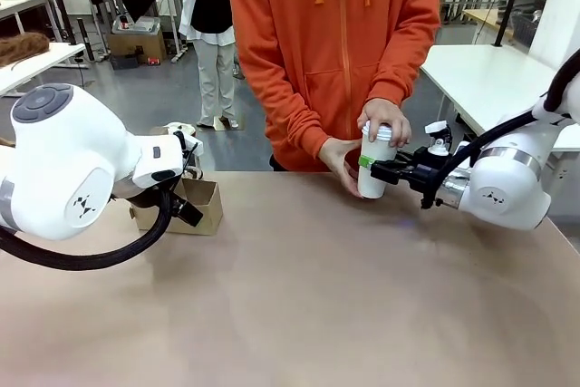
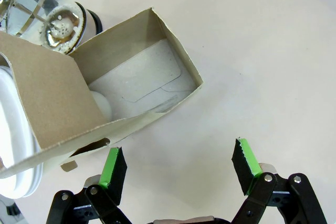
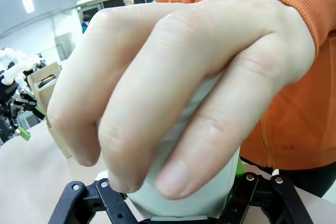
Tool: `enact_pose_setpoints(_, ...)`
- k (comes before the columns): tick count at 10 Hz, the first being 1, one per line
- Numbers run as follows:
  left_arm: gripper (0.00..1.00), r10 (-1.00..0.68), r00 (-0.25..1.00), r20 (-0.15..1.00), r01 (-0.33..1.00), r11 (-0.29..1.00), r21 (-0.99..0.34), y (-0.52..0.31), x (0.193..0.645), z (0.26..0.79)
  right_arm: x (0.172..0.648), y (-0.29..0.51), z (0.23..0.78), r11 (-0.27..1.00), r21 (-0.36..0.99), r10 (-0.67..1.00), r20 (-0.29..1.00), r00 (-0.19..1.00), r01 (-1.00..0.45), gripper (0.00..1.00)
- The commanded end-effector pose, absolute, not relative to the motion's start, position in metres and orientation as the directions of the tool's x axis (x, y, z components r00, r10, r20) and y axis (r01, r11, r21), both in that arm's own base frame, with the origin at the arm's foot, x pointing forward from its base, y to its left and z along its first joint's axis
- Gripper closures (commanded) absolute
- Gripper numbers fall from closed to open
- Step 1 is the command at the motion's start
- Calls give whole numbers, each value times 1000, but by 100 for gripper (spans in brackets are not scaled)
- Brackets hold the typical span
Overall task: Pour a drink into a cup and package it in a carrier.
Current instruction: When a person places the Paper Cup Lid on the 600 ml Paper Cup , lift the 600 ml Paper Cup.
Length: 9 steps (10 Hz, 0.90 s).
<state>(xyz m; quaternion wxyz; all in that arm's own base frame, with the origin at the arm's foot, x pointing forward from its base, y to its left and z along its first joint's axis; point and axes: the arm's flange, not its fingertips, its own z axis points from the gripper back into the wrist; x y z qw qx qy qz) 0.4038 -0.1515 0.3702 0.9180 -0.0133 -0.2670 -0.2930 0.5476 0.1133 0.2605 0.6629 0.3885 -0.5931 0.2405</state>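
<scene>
Right gripper (image 1: 370, 168) is clamping the cup (image 1: 376, 186) steady, likely for capping, under a person's hand (image 1: 385, 118); left gripper (image 2: 178, 161), well apart from the cup, is hanging open.

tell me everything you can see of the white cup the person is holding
The tall white paper cup has a white lid and stands upright over the far side of the tan table. Its wall looks smooth and plain. The person's upper hand covers the lid, and the lower hand wraps its side. The right gripper is shut on its middle, green pads against the wall.
</scene>
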Motion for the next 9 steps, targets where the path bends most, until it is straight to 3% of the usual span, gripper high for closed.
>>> enact_pose_setpoints(1, 0, -530, 686, 499, 545, 828, 131, -151, 404, 371, 548, 116, 267, 579, 223, -147, 975, 169, -784, 20)
enact_pose_setpoints(9, 0, -530, 686, 499, 545, 828, 131, -151, 404, 371, 548, 114, 261, 581, 228, -142, 974, 179, -781, 20)
